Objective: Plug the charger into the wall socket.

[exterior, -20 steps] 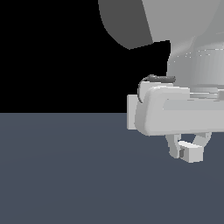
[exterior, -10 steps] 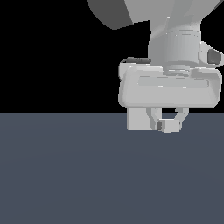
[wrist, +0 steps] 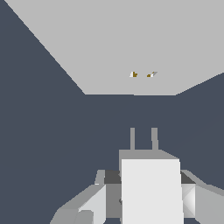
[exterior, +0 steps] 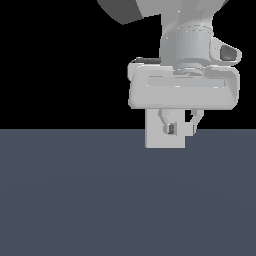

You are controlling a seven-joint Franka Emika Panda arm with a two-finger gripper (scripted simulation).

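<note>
In the wrist view the off-white charger (wrist: 151, 190) sits between my gripper (wrist: 148, 194) fingers, and the gripper is shut on it. Its two thin prongs (wrist: 143, 139) point at the wall socket (wrist: 131, 39), a pale grey plate with two small yellowish holes (wrist: 142, 75). The prongs stand apart from the plate and roughly in line with the holes. In the exterior view my gripper (exterior: 182, 129) hangs directly in front of the wall socket (exterior: 155, 139). The charger blends with the plate behind it there.
A dark blue-grey floor (exterior: 75, 200) spreads around the socket under a black background. The arm's wide white hand body (exterior: 182, 90) reaches down just to the plate's top edge in the exterior view.
The gripper with the charger has moved toward the exterior view's left and upward, from beside the socket plate to directly in front of it. The hand has also turned square to the view.
</note>
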